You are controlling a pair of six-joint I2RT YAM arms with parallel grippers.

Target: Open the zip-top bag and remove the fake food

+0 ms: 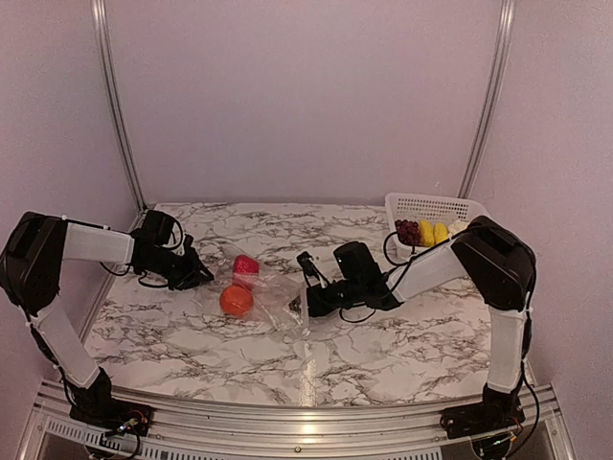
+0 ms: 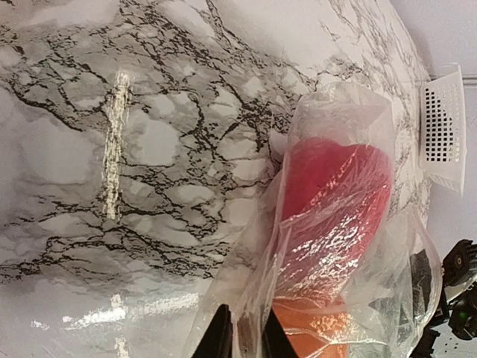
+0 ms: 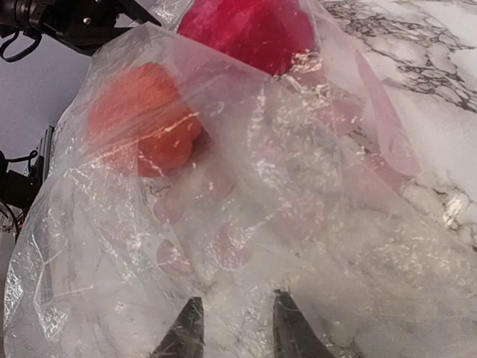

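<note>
The clear zip-top bag point(image 1: 273, 292) lies crumpled at mid-table between my two grippers. It holds an orange-red ball point(image 1: 236, 300) and a red piece point(image 1: 246, 264). My left gripper point(image 1: 201, 276) is slightly open at the bag's left edge. In the left wrist view point(image 2: 246, 339) film lies between the fingertips, with the red piece point(image 2: 328, 201) and ball point(image 2: 313, 332) just beyond. My right gripper point(image 1: 305, 305) is at the bag's right edge. In the right wrist view point(image 3: 235, 328) its jaws stand narrowly apart with bunched film point(image 3: 298, 224) over and between them, below the ball point(image 3: 141, 119) and red piece point(image 3: 250, 30).
A white lattice basket point(image 1: 436, 205) stands at the back right. It holds a dark purple grape cluster point(image 1: 408, 232), yellow pieces point(image 1: 433, 232) and a pale piece point(image 1: 458, 228). The basket's corner shows in the left wrist view point(image 2: 443, 127). Walls close the table on three sides.
</note>
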